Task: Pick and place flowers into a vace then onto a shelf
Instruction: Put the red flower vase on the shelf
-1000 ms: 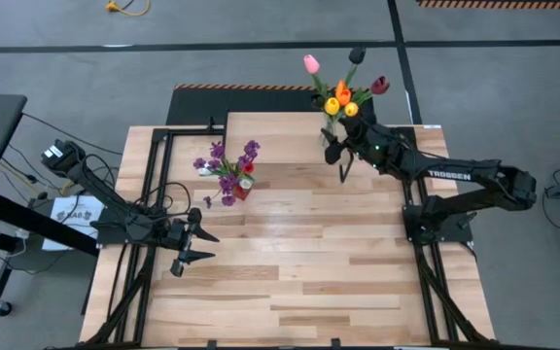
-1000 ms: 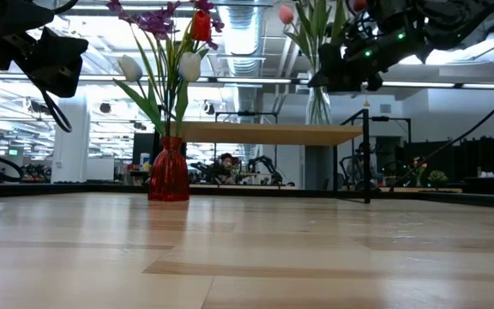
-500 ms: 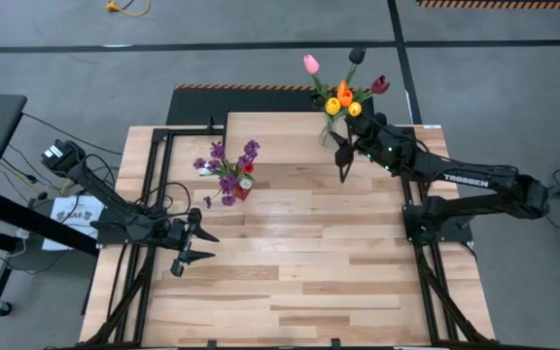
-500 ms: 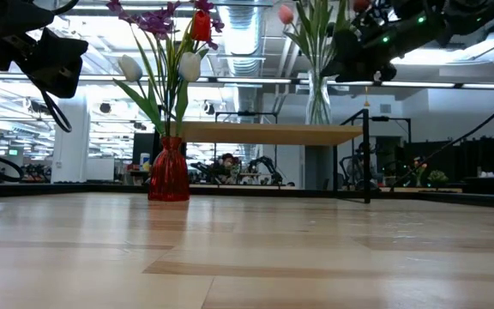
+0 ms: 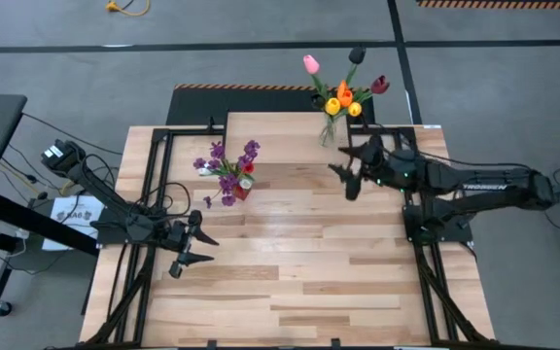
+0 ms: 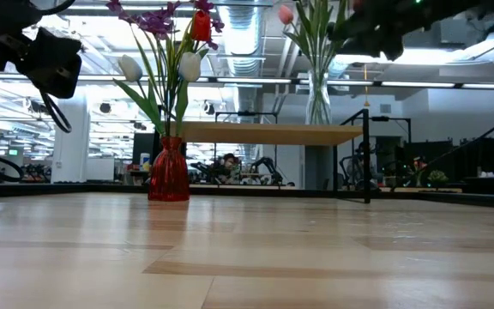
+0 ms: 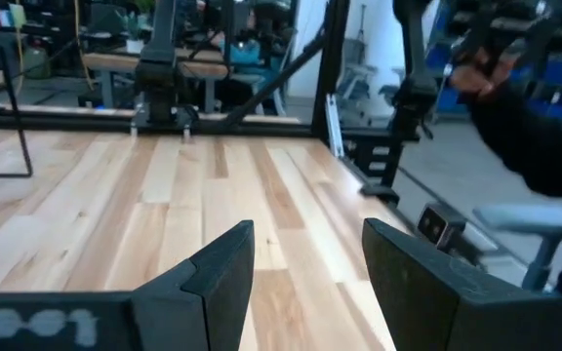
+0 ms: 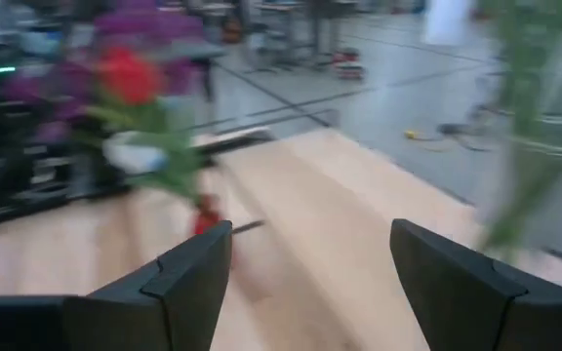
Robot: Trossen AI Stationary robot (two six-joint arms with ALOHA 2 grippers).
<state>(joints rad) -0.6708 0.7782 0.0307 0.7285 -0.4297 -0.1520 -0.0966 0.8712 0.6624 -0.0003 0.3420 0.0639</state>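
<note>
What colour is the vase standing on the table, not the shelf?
Red; the vase shows best in the low view.

The right end effector hangs above the worktop just in front of the shelf, fingers spread, empty; the left end effector waits near the left edge, fingers apart.

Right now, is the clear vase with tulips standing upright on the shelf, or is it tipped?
Upright. In the low view the clear vase stands straight on the shelf, stems rising from it; the open right gripper is apart from it.
</note>
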